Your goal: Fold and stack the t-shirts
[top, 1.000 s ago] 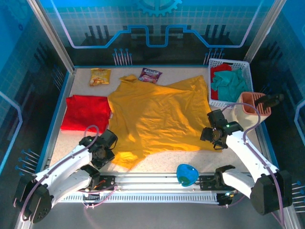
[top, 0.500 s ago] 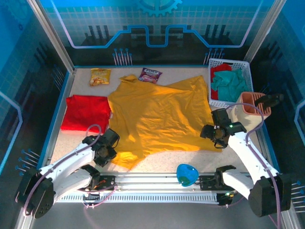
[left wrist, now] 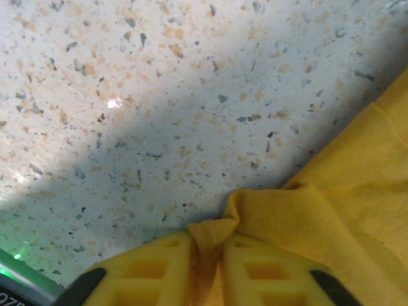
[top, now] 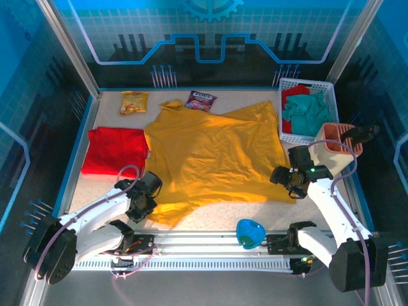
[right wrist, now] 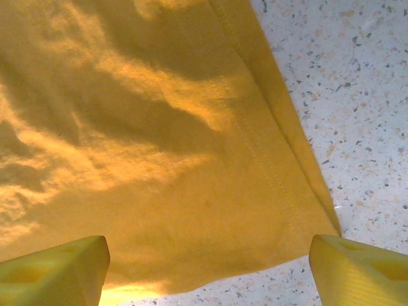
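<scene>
Top view: the mustard-yellow cloth t-shirt (top: 210, 153) lies spread mid-table, with the bright red cloth t-shirt (top: 115, 151) just beside it on the left. Print on the orange snack packet (top: 134, 102) is too small to read.

Left wrist: the left gripper (left wrist: 205, 245) pinches a bunched yellow hem.

Right wrist: the right gripper (right wrist: 207, 258) is spread wide above the shirt's corner.

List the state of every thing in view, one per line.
Mustard-yellow cloth t-shirt: spread out, unfolded.
Bright red cloth t-shirt: folded.
Left gripper: shut on the yellow t-shirt's edge.
Right gripper: open above the yellow t-shirt's corner.
White plastic basket: holding cloths.
</scene>
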